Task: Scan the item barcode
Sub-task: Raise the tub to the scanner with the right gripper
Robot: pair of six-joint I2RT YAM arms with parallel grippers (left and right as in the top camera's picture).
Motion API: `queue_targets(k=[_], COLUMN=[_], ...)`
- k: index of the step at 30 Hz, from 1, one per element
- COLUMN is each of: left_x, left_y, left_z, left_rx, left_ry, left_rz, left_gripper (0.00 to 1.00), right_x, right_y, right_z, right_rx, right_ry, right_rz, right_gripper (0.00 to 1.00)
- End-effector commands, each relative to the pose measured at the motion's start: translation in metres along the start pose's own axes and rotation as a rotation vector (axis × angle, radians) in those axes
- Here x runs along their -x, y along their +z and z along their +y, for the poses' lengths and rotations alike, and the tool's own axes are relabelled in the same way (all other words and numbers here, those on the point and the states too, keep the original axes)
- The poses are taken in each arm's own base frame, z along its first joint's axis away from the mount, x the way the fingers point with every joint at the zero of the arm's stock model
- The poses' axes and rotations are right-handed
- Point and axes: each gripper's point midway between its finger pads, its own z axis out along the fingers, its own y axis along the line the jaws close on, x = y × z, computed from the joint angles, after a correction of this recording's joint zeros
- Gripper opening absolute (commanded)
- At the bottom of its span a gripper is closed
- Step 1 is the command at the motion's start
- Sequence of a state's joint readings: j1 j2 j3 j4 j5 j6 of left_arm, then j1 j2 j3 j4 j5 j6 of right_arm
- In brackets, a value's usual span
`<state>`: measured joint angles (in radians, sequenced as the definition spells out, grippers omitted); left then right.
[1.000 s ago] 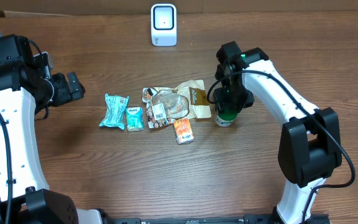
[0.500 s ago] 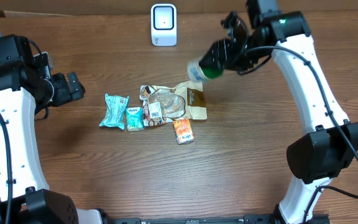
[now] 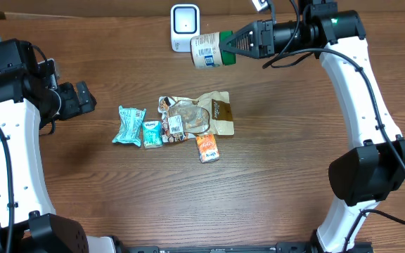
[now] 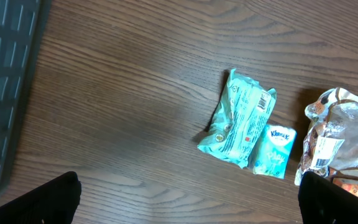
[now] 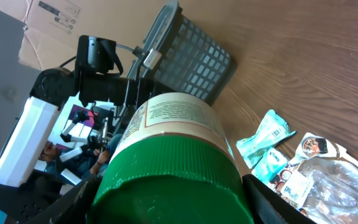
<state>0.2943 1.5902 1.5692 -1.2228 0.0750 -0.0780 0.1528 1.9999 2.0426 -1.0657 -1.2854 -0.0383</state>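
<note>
Over wood table (image 3: 118, 197), snack packets (image 3: 192, 119): right gripper (image 3: 232, 43) clamps green-lidded jar (image 3: 206, 50); left gripper (image 3: 84, 97) spread.

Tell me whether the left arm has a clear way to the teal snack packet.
Probably yes: the left arm, jaws open, has only bare table between it and the teal packet.

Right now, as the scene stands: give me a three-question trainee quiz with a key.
1. True or false: the right gripper holds the green-capped jar tipped on its side near the scanner.
2. Which item on the table lies nearest the left gripper? A) teal packet B) orange packet C) brown pouch
3. Fill in: the left gripper's jaws are ____.
Key: 1 true; 2 A; 3 open.
</note>
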Motion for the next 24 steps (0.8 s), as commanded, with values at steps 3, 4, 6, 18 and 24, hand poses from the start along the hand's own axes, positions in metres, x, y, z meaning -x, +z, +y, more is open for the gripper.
queue_targets(k=[3,4,6,18,24], left_x=[0.000,0.000,0.000,0.000,0.000], left_y=[-0.002,-0.002,-0.002,-0.002,-0.002], left_z=[-0.003,-0.003,-0.003,-0.003,-0.003], left_rx=[-0.006,-0.006,-0.006,-0.006,-0.006], left_ry=[0.011,0.011,0.010,0.010,0.010], left_rz=[-0.007,-0.007,-0.007,-0.007,-0.007], left_gripper=[1.00,1.00,1.00,1.00,1.00], right_x=[0.009,0.010,0.013,0.089,0.130], right_y=[-0.002,-0.001,0.001,-0.015,0.009], right_z=[-0.007,-0.017,-0.039,-0.074,-0.092], right_rx=[-0.185,-0.249,-0.404,-1.000,-1.278], right_ry=[-0.020,-0.009,0.017,-0.176,-0.528], right_rz=[-0.023,-0.026,-0.043,-0.380,-0.458], right_gripper=[0.22,0.22,0.22,0.19,0.20])
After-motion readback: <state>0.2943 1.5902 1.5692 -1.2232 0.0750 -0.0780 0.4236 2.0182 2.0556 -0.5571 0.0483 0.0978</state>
